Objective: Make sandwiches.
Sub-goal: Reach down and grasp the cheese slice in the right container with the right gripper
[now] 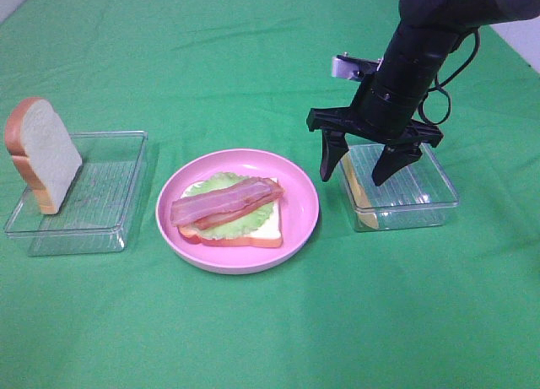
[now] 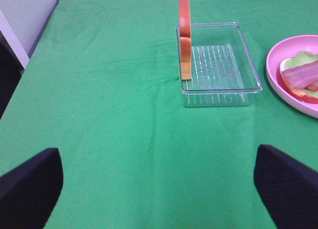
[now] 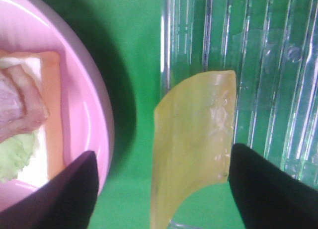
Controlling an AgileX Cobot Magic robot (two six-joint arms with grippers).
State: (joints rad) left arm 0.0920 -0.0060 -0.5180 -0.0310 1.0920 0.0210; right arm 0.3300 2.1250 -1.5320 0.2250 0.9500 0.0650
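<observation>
On green worktop (image 1: 253,338): left clear tray (image 1: 110,191) propping an upright bread slice (image 1: 42,153); pink plate (image 1: 299,229) bearing bottom bread, lettuce (image 1: 245,220) and bacon (image 1: 224,202); right clear tray (image 1: 422,195) holding the yellow cheese square (image 3: 196,134), leaning curled against the wall nearest the plate. Right jaws spread wide, empty, poised just above the cheese, one either side. Left jaws also apart, empty, over bare cloth. Probably light, thin, floppy, slick: best pinched gently across both flat faces near the raised edge.
</observation>
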